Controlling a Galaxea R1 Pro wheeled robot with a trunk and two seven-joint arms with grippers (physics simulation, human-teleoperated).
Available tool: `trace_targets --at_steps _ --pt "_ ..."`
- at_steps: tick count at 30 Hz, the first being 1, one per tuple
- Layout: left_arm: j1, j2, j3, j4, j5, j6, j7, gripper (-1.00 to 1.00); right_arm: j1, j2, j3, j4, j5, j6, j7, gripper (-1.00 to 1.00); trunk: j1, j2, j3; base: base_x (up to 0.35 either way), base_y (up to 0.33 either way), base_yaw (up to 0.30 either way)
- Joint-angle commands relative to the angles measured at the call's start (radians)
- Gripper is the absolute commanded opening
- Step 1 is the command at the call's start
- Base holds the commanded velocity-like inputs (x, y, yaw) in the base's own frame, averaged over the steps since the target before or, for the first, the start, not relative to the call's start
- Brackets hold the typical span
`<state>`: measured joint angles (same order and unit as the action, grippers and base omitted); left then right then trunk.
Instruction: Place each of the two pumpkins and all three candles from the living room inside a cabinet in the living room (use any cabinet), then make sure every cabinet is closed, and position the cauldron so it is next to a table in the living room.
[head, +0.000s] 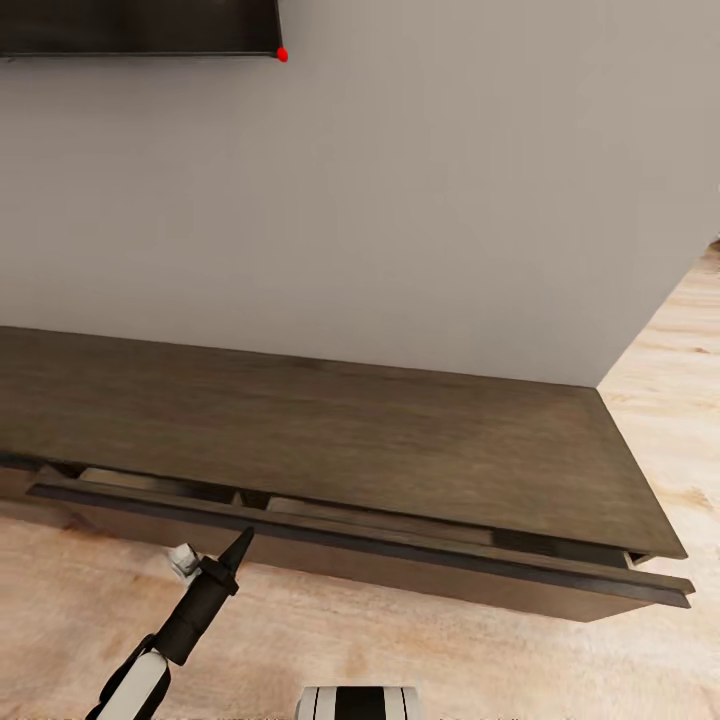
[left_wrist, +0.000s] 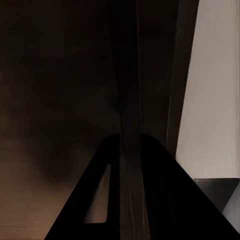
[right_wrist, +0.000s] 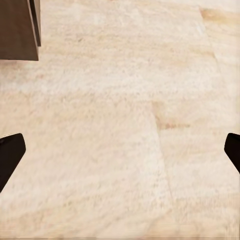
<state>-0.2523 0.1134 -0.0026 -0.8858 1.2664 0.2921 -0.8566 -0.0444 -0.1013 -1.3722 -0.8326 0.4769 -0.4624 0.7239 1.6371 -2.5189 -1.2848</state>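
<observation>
**woodgrain_fan:** So the cabinet (head: 330, 440) is a long low slab of dark brown wood, matte flat top with a faint streaky grain, square corners. It sits against a plain pale wall (head: 450, 200), on a light cream floor (head: 660, 400) with a mottled, wood-grain texture. Its wide drawer front (head: 400, 545) is pulled out a little from under the top, leaving a thin gap along the cabinet's front edge. In that gap I can see only slim strips of the lighter inner panels; too narrow to tell what's inside.

**sim_lurker:** And the arms?

**woodgrain_fan:** The left gripper (head: 238, 548) is a black tapered wedge, tip right at the drawer front's top edge. From the head view the fingers look pressed together into one point, but the drawer front's edge is between them. Its wrist camera is mostly dark wood up close with a pale strip of wall.

**sim_lurker:** The other one?

**woodgrain_fan:** The right gripper (right_wrist: 120, 152) hangs over bare floor, black fingers (right_wrist: 10, 155) spread wide, holding nothing. A dark wood corner of the cabinet sits near it. Above the cabinet, a black flat panel (head: 140, 27) on the wall has a red dot at its corner.
</observation>
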Motion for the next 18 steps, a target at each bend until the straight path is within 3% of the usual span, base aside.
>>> trace_targets --at_steps 1,18 --pt "0.001 0.000 -0.010 0.002 -0.015 0.003 0.003 -1.00 -0.002 0.000 -0.005 0.000 0.008 -0.006 0.005 1.00 0.000 0.000 -0.001 -0.052 0.000 0.000" --pt "0.001 0.000 -0.010 0.002 -0.015 0.003 0.004 -1.00 -0.002 0.000 -0.006 0.000 0.008 -0.006 0.005 1.00 0.000 0.000 -0.001 -0.129 0.000 0.000"
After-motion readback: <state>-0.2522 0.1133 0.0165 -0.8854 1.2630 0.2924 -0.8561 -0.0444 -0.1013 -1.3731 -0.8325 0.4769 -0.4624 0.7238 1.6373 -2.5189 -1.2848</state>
